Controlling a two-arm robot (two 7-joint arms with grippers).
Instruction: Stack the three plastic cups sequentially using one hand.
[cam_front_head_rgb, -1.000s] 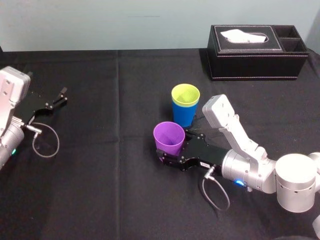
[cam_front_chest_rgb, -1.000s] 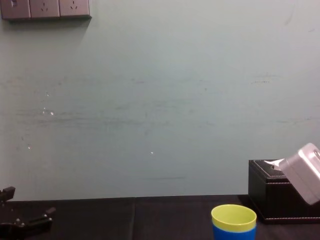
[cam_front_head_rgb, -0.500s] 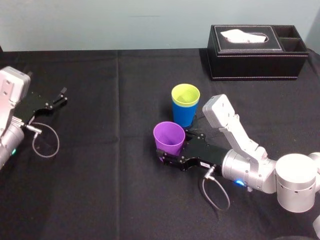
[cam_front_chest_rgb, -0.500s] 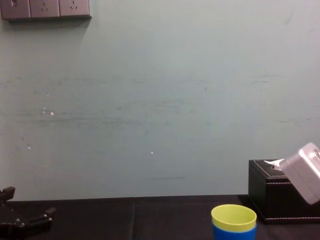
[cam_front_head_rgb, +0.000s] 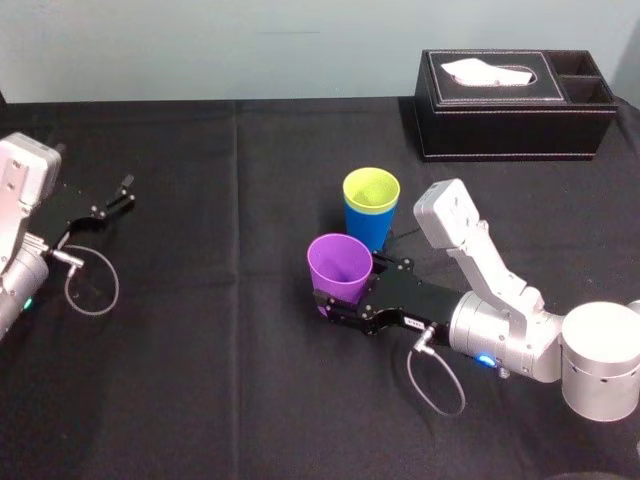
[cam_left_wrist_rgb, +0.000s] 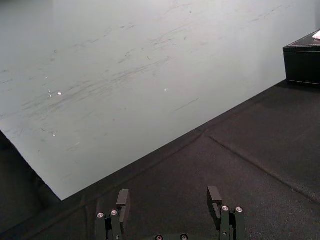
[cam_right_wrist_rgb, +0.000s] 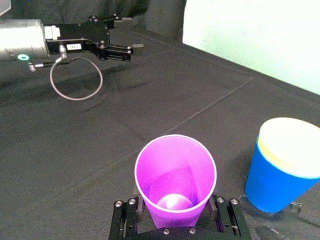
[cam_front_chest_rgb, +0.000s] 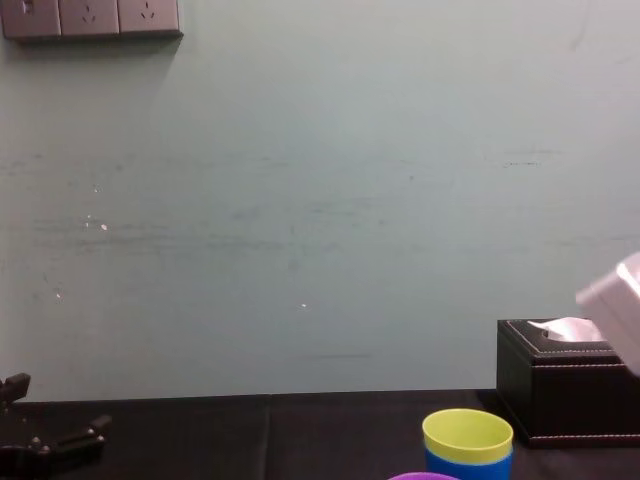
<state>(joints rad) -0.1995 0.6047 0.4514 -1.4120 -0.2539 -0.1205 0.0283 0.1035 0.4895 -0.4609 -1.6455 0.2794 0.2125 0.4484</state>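
— Where do we see the purple cup (cam_front_head_rgb: 340, 265)?
— Clamped in our right claw (cam_front_head_rgb: 345, 290), just beside the blue cup (cam_front_head_rgb: 367, 228) holding the yellow-green cup (cam_front_head_rgb: 371, 188).
— Any writing?
— A white label (cam_front_head_rgb: 411, 323) on that claw, unreadable. Our left claw (cam_front_head_rgb: 115, 197) is open, far left.

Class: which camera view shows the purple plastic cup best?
The right wrist view: the purple tapered plastic cup is close, its open mouth and the right tool clamping it plain. The head view shows it smaller from above; the chest view catches just its rim.

Smooth plastic purple cup (cam_front_head_rgb: 340, 270), matt black tablecloth (cam_front_head_rgb: 200, 340)
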